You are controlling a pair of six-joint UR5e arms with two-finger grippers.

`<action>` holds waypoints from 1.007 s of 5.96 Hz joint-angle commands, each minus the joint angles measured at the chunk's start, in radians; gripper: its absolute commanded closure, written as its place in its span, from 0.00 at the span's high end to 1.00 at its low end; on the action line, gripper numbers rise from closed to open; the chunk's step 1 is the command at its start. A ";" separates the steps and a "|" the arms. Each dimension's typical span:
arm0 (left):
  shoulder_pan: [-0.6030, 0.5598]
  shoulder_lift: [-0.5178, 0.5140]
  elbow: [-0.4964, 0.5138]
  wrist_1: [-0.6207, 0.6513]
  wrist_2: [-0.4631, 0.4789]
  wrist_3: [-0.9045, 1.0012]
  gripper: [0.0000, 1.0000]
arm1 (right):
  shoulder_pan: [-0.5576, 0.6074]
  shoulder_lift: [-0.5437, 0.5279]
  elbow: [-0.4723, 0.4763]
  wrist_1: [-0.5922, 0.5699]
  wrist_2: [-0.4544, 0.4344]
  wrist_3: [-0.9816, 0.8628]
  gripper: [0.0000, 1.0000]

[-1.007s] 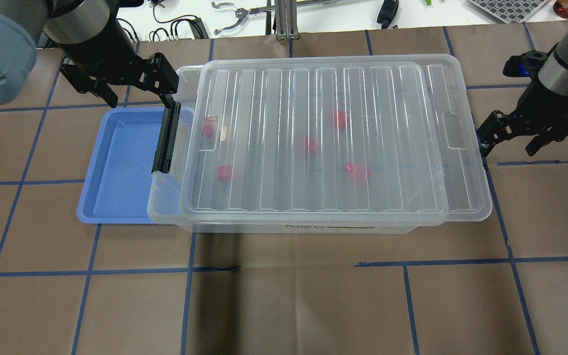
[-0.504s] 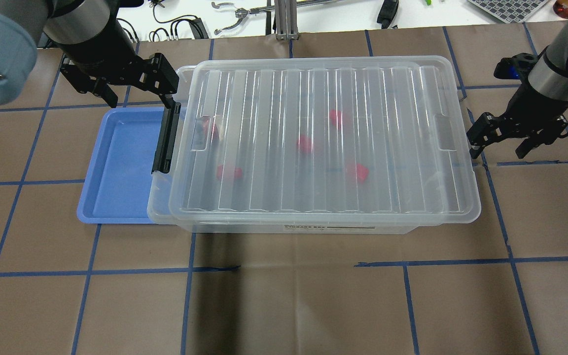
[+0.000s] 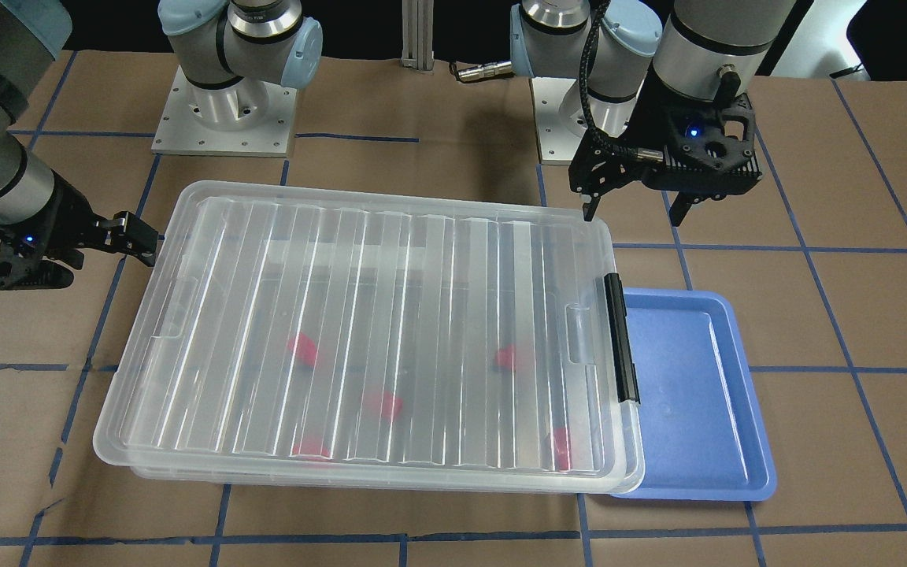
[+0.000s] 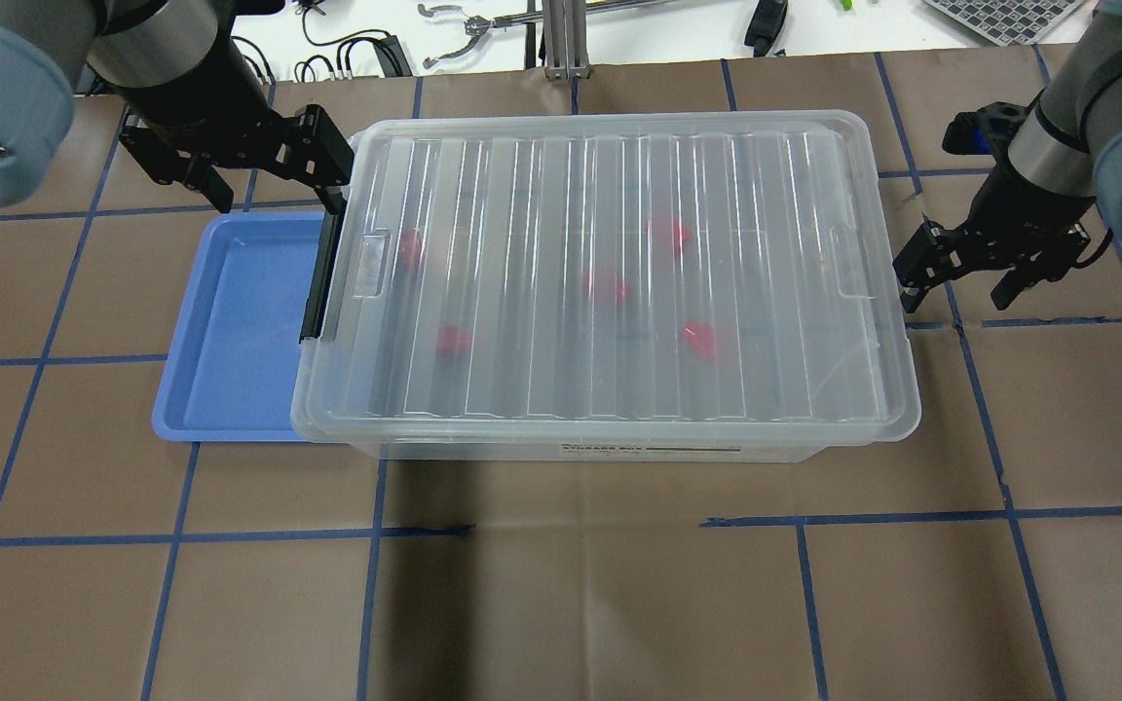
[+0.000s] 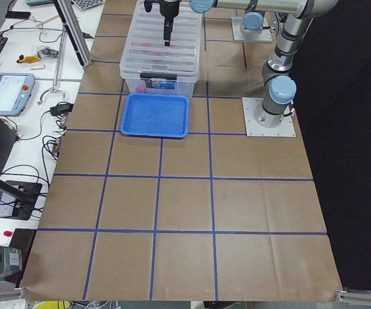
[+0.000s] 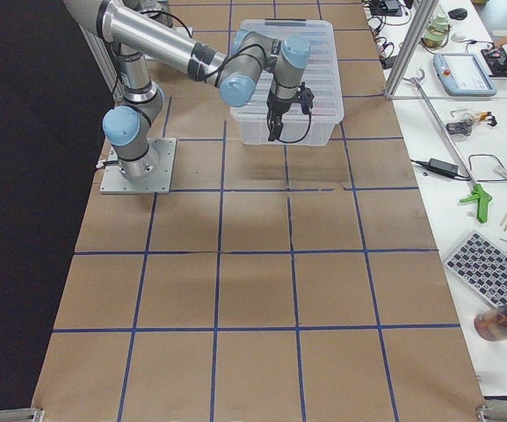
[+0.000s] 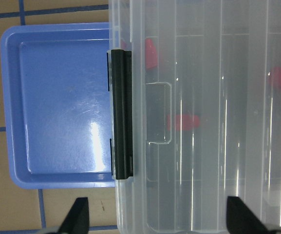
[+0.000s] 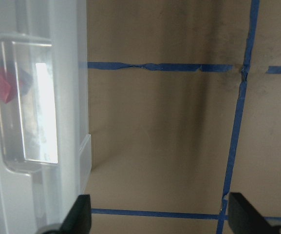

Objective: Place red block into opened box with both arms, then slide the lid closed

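The clear ribbed lid point(image 4: 542, 195) lies flat over nearly the whole box point(image 4: 619, 443). Several red blocks show through it on the box floor. My right gripper point(image 4: 957, 292) is open at the box's right end, its inner finger point(image 4: 909, 277) against the lid's short edge point(image 8: 84, 161). My left gripper point(image 4: 274, 190) hangs open over the back left corner, above the black latch bar point(image 4: 320, 282). In the left wrist view the latch bar point(image 7: 122, 114) and the lid's tab point(image 7: 158, 113) lie side by side.
A blue tray point(image 4: 230, 331) sits partly under the box's left end, nothing in its visible part. Brown paper with blue tape lines point(image 4: 580, 604) covers the table. Cables and tools point(image 4: 464, 29) lie on the white bench behind.
The lid has slid left over the box until its left end meets the latch bar. My right gripper moved left with it. The left arm stayed put.
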 commanded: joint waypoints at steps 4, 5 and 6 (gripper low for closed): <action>0.000 -0.002 0.006 0.000 0.000 0.000 0.98 | 0.092 -0.044 -0.272 0.243 0.003 0.164 1.00; 0.000 -0.002 0.006 0.000 -0.002 0.000 0.98 | 0.193 -0.020 -0.355 0.294 0.003 0.300 1.00; 0.000 -0.002 0.006 0.000 0.000 0.000 0.98 | 0.279 0.012 -0.409 0.303 0.002 0.405 1.00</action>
